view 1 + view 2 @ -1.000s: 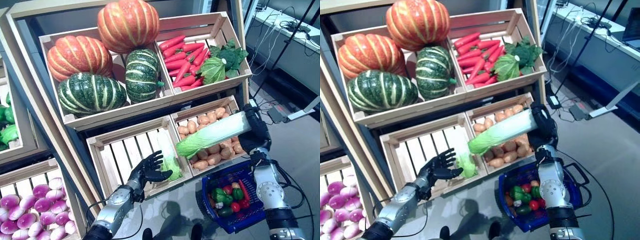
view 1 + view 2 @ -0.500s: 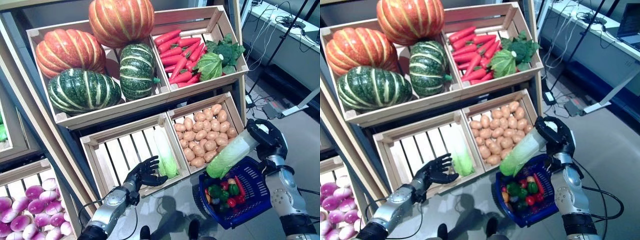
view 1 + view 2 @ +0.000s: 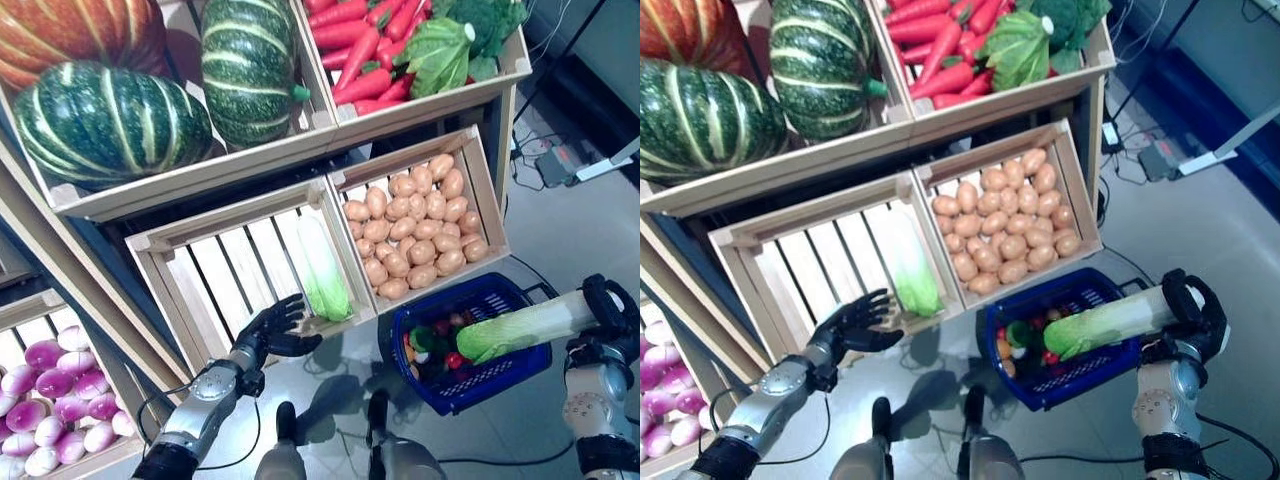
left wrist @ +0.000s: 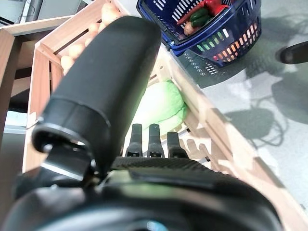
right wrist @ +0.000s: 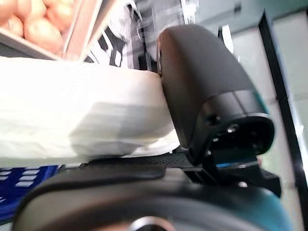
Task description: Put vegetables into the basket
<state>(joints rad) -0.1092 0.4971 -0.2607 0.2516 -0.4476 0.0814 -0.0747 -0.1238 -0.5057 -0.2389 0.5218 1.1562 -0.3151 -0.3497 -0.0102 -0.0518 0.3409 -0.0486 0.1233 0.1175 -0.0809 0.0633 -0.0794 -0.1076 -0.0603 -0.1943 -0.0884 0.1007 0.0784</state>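
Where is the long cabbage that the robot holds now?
In the left eye view, the cabbage is at the lower right, gripped by the right hand, its green end over the blue basket on the floor.

light: bright, even | shadows: soft on floor (image 3: 330,400) | blur: right wrist view

Orange pumpkin (image 3: 70,35) is cut off at the top edge, same w/ the carrots (image 3: 362,40). Purple veg crate (image 3: 50,395) runs off the left side. Basket (image 3: 470,345) contents partly hidden under the cabbage (image 3: 520,328), too small to ID tbh.
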